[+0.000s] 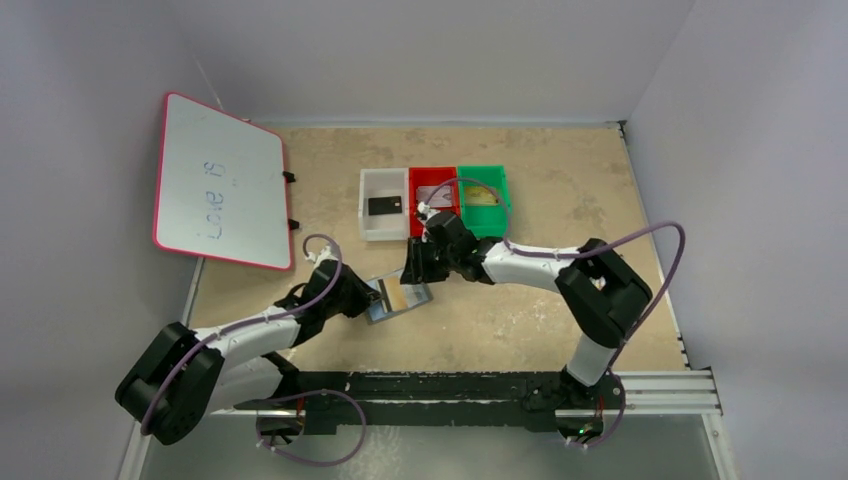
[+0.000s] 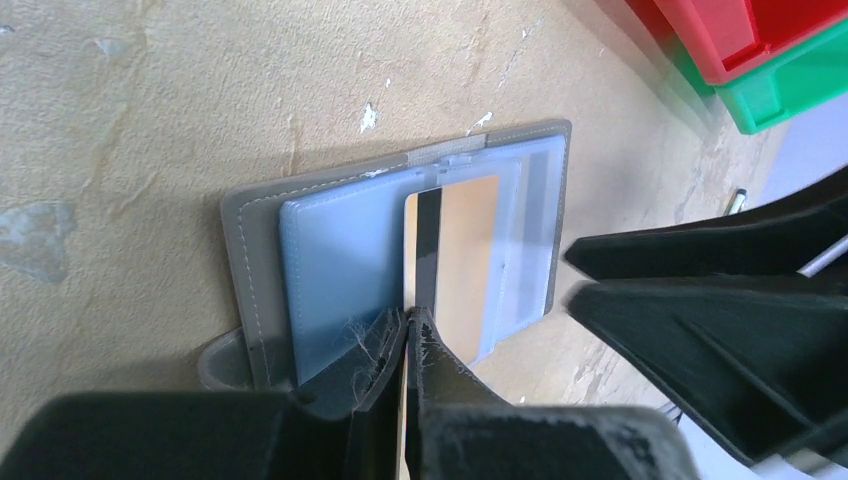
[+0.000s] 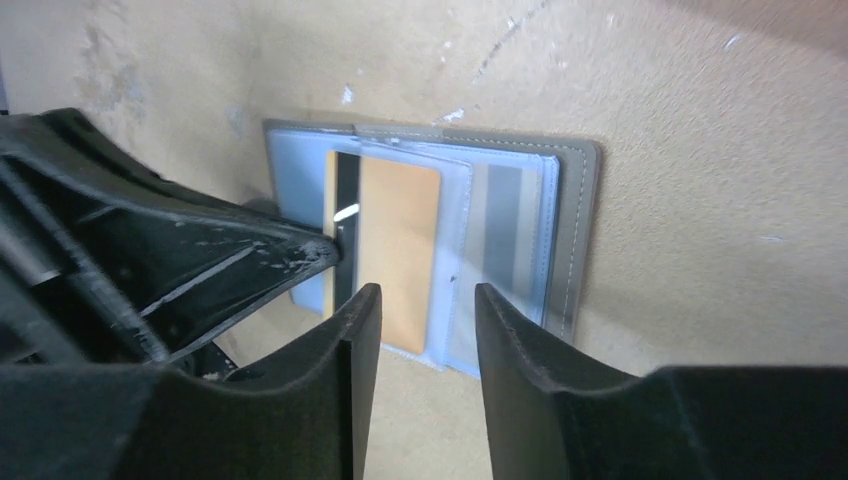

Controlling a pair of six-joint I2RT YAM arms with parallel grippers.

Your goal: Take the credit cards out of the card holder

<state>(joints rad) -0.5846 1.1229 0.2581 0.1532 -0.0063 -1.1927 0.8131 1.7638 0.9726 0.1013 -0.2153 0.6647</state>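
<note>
Where the table (image 1: 540, 310) runs in front of the white tray (image 1: 384, 232), we see the holder (image 2: 240, 270) lying open and flat, with a gold card (image 2: 465, 250) with a black stripe showing in its clear pocket. Our left gripper (image 2: 408, 318) has its jaws clenched on that card's near edge. Our right gripper (image 3: 428, 300) hangs just above the holder, jaws released and apart.

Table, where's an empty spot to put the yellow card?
Bare tabletop lies right of the green tray, and between the whiteboard and the white tray. It is crowded around the card holder, where the left gripper pinches the yellow card beside the right gripper.
</note>
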